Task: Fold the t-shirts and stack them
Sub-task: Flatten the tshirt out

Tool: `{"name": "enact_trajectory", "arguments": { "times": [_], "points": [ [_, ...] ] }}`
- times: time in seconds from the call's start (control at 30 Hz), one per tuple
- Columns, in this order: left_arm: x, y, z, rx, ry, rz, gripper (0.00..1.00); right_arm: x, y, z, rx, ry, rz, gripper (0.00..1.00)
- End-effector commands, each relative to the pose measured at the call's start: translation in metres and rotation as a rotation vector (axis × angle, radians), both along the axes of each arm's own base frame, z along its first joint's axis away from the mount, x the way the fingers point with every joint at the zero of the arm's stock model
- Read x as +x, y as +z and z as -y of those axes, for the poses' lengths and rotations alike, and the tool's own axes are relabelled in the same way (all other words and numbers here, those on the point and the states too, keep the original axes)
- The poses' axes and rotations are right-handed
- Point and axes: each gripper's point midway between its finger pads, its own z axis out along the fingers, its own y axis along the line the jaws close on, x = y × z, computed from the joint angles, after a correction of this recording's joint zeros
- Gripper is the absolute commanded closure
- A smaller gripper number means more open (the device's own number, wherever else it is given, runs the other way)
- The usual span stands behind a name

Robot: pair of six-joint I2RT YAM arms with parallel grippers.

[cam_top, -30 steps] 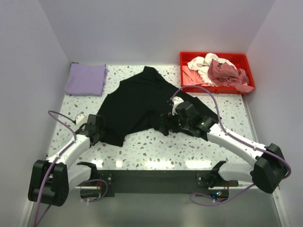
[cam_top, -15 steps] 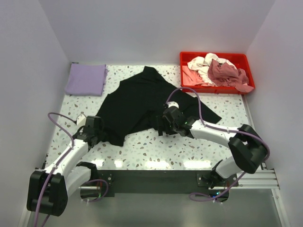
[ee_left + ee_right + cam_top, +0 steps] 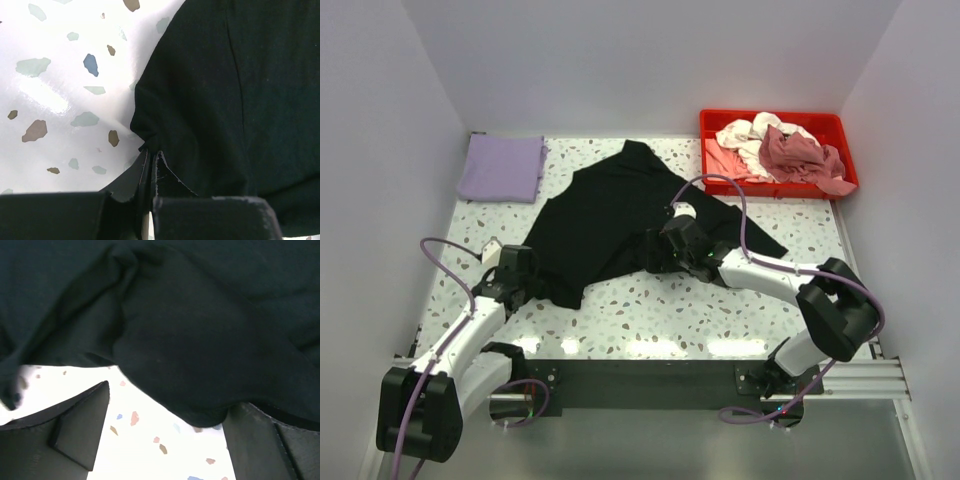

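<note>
A large black t-shirt (image 3: 610, 215) lies spread and rumpled across the middle of the table. My left gripper (image 3: 520, 283) is shut on its near left corner; in the left wrist view the fingers (image 3: 150, 170) pinch the black cloth (image 3: 215, 100) at its edge. My right gripper (image 3: 655, 255) is open at the shirt's near edge; in the right wrist view its fingers (image 3: 80, 420) stand wide apart over a fold of the black shirt (image 3: 190, 350). A folded lavender t-shirt (image 3: 502, 167) lies at the far left. Pale pink, white and dusty-rose t-shirts (image 3: 775, 150) are heaped in the tray.
A red plastic tray (image 3: 840, 125) stands at the far right corner. The speckled table (image 3: 650, 310) is walled by white panels on three sides. The arm bases and a dark rail (image 3: 640, 375) run along the near edge.
My right gripper has moved left and farther in, to the black shirt's near edge. The left gripper stays shut on the shirt's corner, hardly moved.
</note>
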Motion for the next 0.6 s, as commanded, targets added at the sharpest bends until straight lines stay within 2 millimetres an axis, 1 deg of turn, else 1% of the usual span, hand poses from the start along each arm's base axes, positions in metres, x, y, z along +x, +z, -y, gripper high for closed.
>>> {"name": "enact_trajectory", "arguments": {
  "times": [0.0,0.1,0.2,0.27,0.3,0.33,0.37,0.43,0.47,0.5,0.53,0.57],
  "points": [
    [0.005,0.005,0.001,0.000,-0.016,0.018,1.00,0.018,0.044,-0.027,0.145,0.001,0.084,0.12],
    [0.005,0.005,0.002,-0.003,-0.016,0.020,1.00,0.017,0.050,-0.027,0.165,-0.004,0.088,0.14],
    [0.007,0.006,0.002,-0.004,-0.016,0.023,1.00,0.018,0.046,-0.025,0.165,-0.024,0.086,0.18],
    [0.007,0.007,0.002,-0.005,-0.017,0.026,1.00,0.020,0.045,-0.026,0.162,-0.025,0.084,0.24],
    [0.007,0.008,0.002,-0.004,-0.018,0.026,1.00,0.019,0.041,-0.028,0.161,-0.018,0.072,0.26],
    [0.007,0.008,0.002,-0.005,-0.017,0.028,1.00,0.021,0.045,-0.034,0.186,-0.007,0.082,0.32],
    [0.008,0.009,0.002,-0.004,-0.016,0.030,1.00,0.024,0.047,-0.037,0.197,-0.008,0.090,0.42],
    [0.007,0.010,0.002,-0.005,-0.015,0.028,1.00,0.026,0.047,-0.039,0.200,-0.006,0.088,0.56],
    [0.007,0.011,0.002,-0.004,-0.014,0.030,1.00,0.024,0.045,-0.036,0.183,-0.013,0.074,0.68],
    [0.007,0.012,0.001,-0.004,-0.012,0.035,1.00,0.024,0.049,-0.036,0.186,-0.018,0.080,0.73],
    [0.007,0.012,0.001,-0.002,-0.010,0.036,1.00,0.022,0.048,-0.032,0.167,-0.023,0.067,0.77],
    [0.007,0.013,0.001,-0.001,-0.009,0.036,1.00,0.017,0.044,-0.023,0.130,-0.037,0.046,0.89]
  ]
}}
